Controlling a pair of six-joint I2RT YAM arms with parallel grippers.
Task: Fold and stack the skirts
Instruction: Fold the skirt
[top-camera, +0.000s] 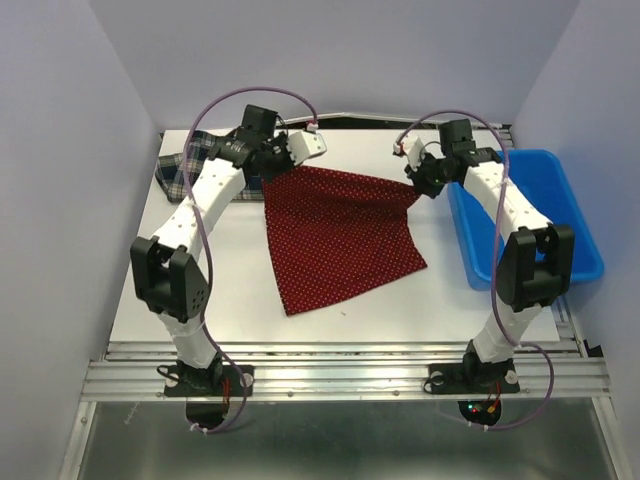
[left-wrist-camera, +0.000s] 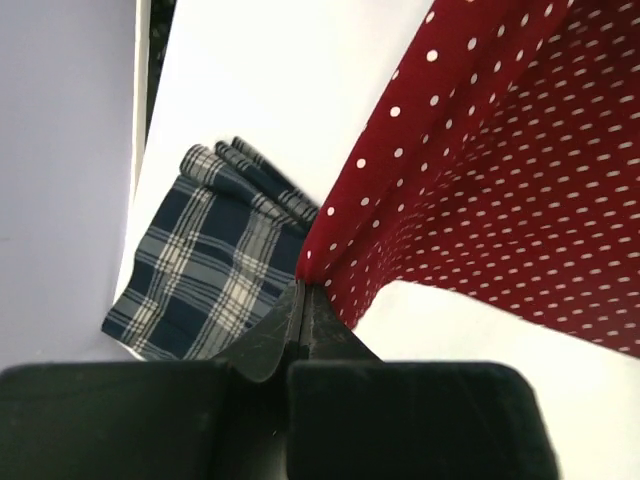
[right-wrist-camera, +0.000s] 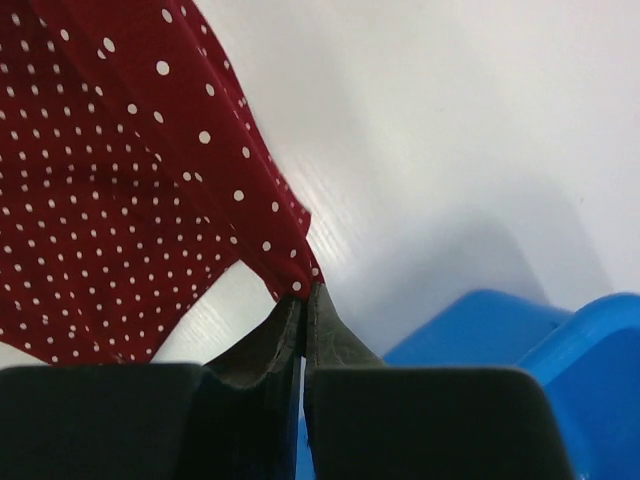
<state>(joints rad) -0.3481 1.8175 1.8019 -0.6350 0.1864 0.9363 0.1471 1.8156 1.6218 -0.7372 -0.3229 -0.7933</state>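
Note:
The red polka-dot skirt (top-camera: 340, 235) is stretched over the white table (top-camera: 450, 300), its far edge lifted between the two arms. My left gripper (top-camera: 268, 168) is shut on the skirt's far left corner (left-wrist-camera: 312, 262). My right gripper (top-camera: 418, 183) is shut on the far right corner (right-wrist-camera: 296, 272). The near part of the red skirt rests on the table. The plaid skirt (top-camera: 182, 170) lies folded at the table's far left corner, partly behind the left arm; the left wrist view shows the plaid skirt (left-wrist-camera: 205, 260) just beyond my fingers.
A blue plastic bin (top-camera: 560, 215) sits along the table's right edge, close under the right arm; its rim (right-wrist-camera: 500, 320) shows in the right wrist view. Grey walls enclose the table on the left, back and right.

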